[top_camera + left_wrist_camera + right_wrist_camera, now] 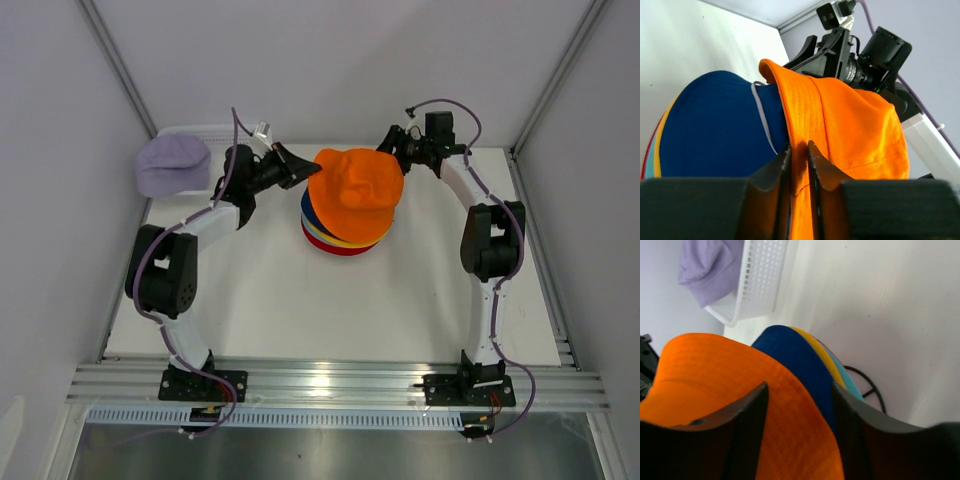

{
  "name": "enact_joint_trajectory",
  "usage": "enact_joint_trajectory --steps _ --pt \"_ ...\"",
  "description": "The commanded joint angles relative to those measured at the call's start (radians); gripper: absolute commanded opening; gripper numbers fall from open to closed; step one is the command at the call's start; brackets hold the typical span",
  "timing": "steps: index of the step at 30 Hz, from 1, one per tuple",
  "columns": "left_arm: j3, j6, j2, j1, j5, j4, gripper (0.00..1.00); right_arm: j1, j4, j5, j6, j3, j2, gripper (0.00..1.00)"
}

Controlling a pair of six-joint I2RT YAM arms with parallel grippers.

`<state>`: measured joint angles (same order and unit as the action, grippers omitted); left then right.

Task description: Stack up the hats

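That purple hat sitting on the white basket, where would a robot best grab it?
Probably its brim, pinched from the near side by the closer left gripper: the lavender hat lies crown up on the basket, and its floppy brim droops over the edge there.

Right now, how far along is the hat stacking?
Done: the red hat, teal hat, yellow hat and navy hat are stacked. In hand: the orange hat sits loosely on top, brim pinched by the left gripper, the open right gripper straddling it. Left: the lavender hat lies over the white basket.
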<state>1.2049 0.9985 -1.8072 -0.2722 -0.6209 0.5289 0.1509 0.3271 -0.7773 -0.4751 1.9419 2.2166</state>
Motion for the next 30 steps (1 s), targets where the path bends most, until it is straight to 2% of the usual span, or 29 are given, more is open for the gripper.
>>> enact_joint_trajectory --steps 1,2,3,7,13,16,20,24,27,30 --pt "0.041 -0.001 -0.003 -0.005 0.007 0.020 0.12 -0.007 0.035 0.074 0.042 0.019 -0.038 0.59" --pt "0.039 -0.003 -0.001 -0.005 0.015 0.010 0.01 -0.014 0.036 0.081 0.040 0.000 -0.060 0.63" --pt "0.035 -0.003 0.003 -0.005 0.041 -0.013 0.01 -0.023 0.029 0.081 0.030 -0.012 -0.072 0.70" --pt "-0.074 0.023 0.048 -0.005 0.114 0.011 0.01 -0.085 0.009 0.119 -0.014 -0.095 -0.153 0.80" --pt "-0.215 0.083 0.109 -0.009 0.196 0.052 0.01 -0.123 -0.046 0.173 -0.049 -0.299 -0.310 0.84" --pt "-0.263 0.089 0.097 -0.012 0.198 0.068 0.01 -0.123 -0.089 0.168 -0.088 -0.406 -0.366 0.84" --pt "-0.309 0.066 0.083 -0.036 0.185 0.129 0.01 -0.119 -0.231 0.132 -0.175 -0.544 -0.425 0.83" --pt "-0.309 0.043 0.068 -0.061 0.225 0.083 0.01 -0.093 -0.367 0.122 -0.263 -0.662 -0.460 0.79" --pt "-0.324 0.040 0.059 -0.070 0.248 0.072 0.01 -0.076 -0.416 0.118 -0.316 -0.711 -0.459 0.73" --pt "-0.343 0.032 0.065 -0.071 0.262 0.074 0.01 -0.070 -0.503 0.101 -0.388 -0.771 -0.462 0.63"
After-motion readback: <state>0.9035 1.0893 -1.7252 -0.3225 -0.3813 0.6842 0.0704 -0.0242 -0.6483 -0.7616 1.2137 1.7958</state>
